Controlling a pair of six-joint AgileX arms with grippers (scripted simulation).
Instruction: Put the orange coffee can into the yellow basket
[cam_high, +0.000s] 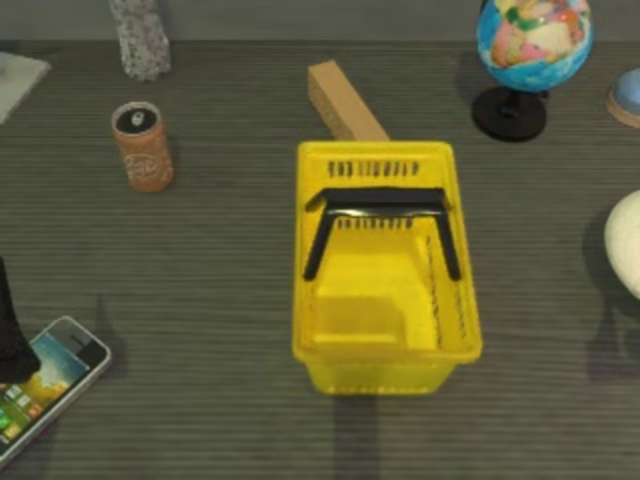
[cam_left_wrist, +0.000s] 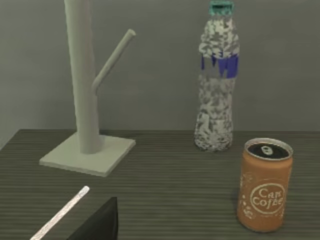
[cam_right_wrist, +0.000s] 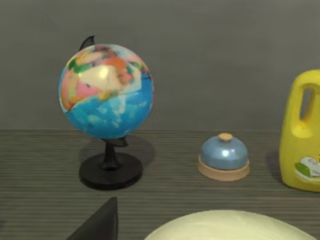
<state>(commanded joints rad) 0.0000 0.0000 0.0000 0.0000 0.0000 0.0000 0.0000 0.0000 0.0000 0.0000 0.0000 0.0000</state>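
The orange coffee can (cam_high: 143, 146) stands upright, likely light, rigid, slick; grip mid-body; left end effector (cam_left_wrist: 97, 225) state: cannot tell.

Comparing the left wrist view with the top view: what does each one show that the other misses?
Only the left wrist view shows the pale stand's branch, and the bottle's teal cap and blue label. Only the top view shows the yellow basket, wooden block, globe and smartphone. Both show the orange coffee can, upright on the table, outside the basket, and the speckled bottle behind it.
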